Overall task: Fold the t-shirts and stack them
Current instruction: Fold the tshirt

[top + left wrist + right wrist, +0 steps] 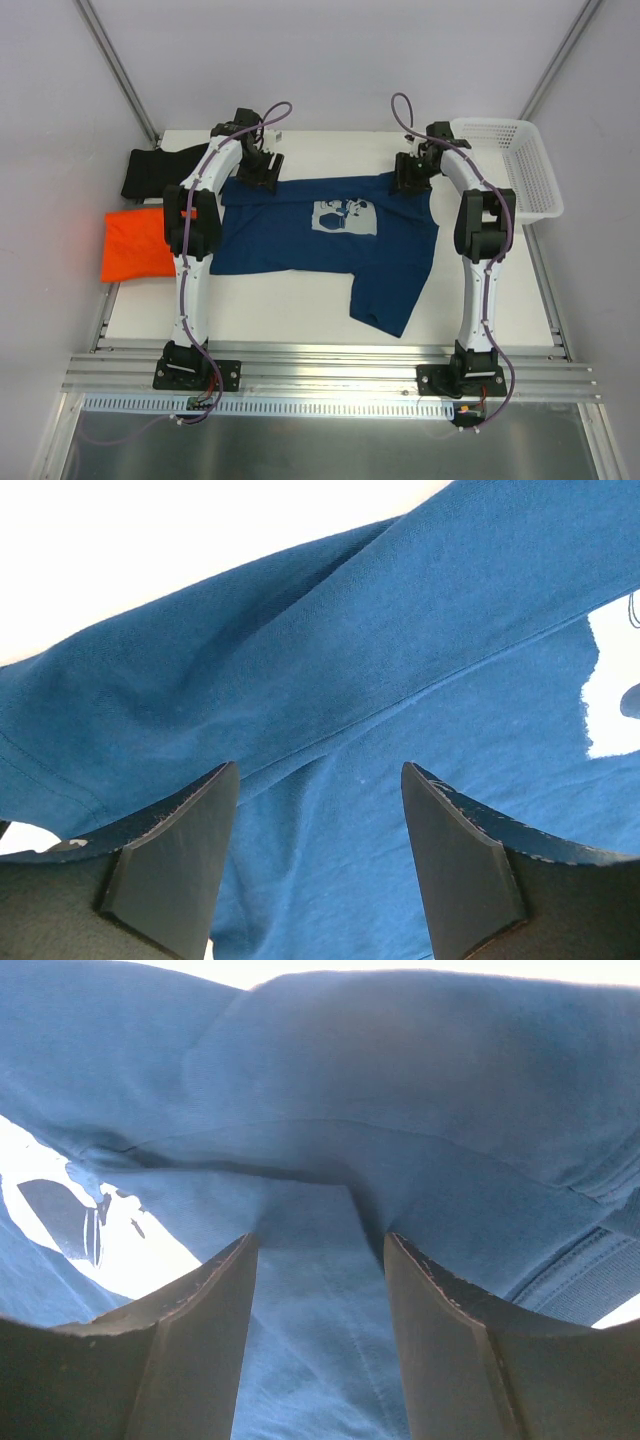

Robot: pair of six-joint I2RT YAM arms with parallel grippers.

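Only overhead shows orange t-shirt [135, 245], apparently folded.

Printed t-shirt [290, 245]: frame centre, on table [280, 300]. Second t-shirt [135, 245]: left edge. Third t-shirt [150, 172]: upper left, just behind the second. Basket [515, 170]: upper right.

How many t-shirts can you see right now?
3: a navy shirt spread in the middle, an orange shirt at the left edge, a black shirt beyond it. Others could lie underneath.

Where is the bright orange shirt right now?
In the top view, the bright orange cloth t-shirt lies at the left edge of the white table, just below the black cloth t-shirt in the picture.
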